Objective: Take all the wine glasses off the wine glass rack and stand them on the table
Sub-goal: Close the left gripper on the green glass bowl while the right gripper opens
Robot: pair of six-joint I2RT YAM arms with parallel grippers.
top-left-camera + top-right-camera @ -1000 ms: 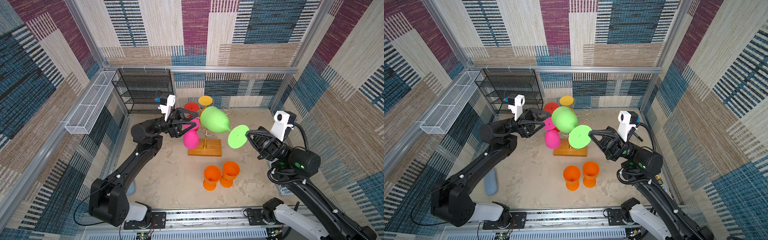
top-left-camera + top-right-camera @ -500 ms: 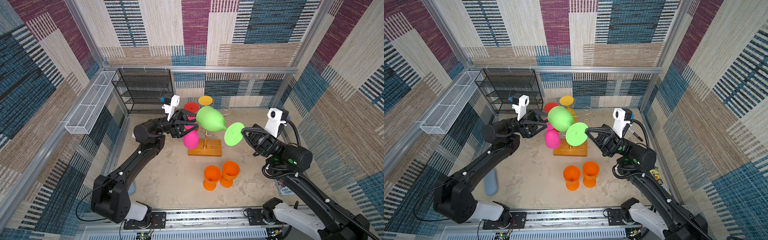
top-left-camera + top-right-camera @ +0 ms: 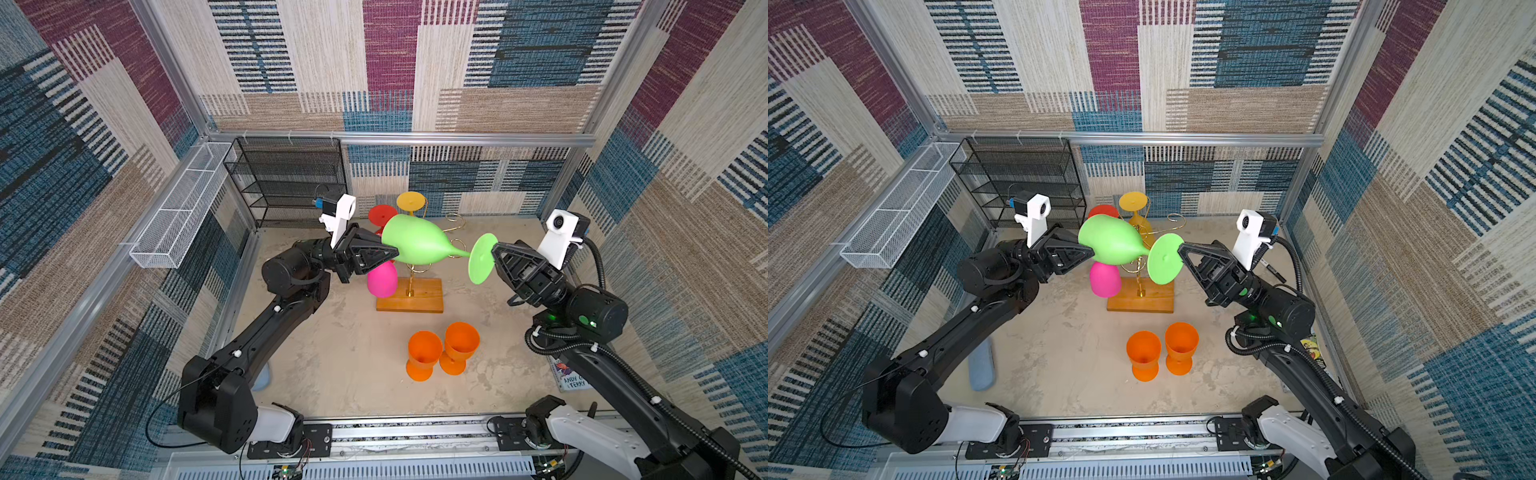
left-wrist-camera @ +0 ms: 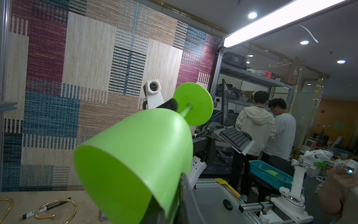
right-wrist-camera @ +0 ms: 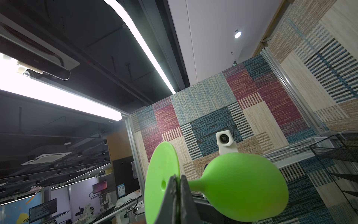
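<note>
The green plastic wine glass (image 3: 415, 245) lies on its side in the air, in front of the scroll arms of the gold wire wine glass rack (image 3: 415, 301) in both top views. The left tool (image 3: 392, 250) is closed on the bowl's rim, and the left wrist view shows the bowl wall pinched between its fingers (image 4: 187, 199). The right tool (image 3: 494, 249) is clamped on the edge of the round foot, its 2 fingers (image 5: 170, 195) pressed against the disc.

A pink glass (image 3: 382, 280) hangs bowl-down on the rack. The round feet of a red glass (image 3: 382, 215) and a yellow glass (image 3: 410, 201) show behind it.

The rack's light-wood base sits on a mottled sandy-beige tabletop (image 3: 353, 340). Near the front, 2 orange goblets (image 3: 424, 353) stand upright side by side. A black mesh shelf unit (image 3: 291, 178) fills the back left corner. A white wire basket (image 3: 178, 220) hangs along the left wall.

An aluminium frame (image 3: 395, 139) carries the patchwork woven wall panels (image 3: 390, 62) in cream, maroon, blue and tan.

Past the enclosure, the left wrist view shows an office with a ceiling strip light (image 4: 271, 23). There, 2 people (image 4: 255, 124) stand by a keyboard.
</note>
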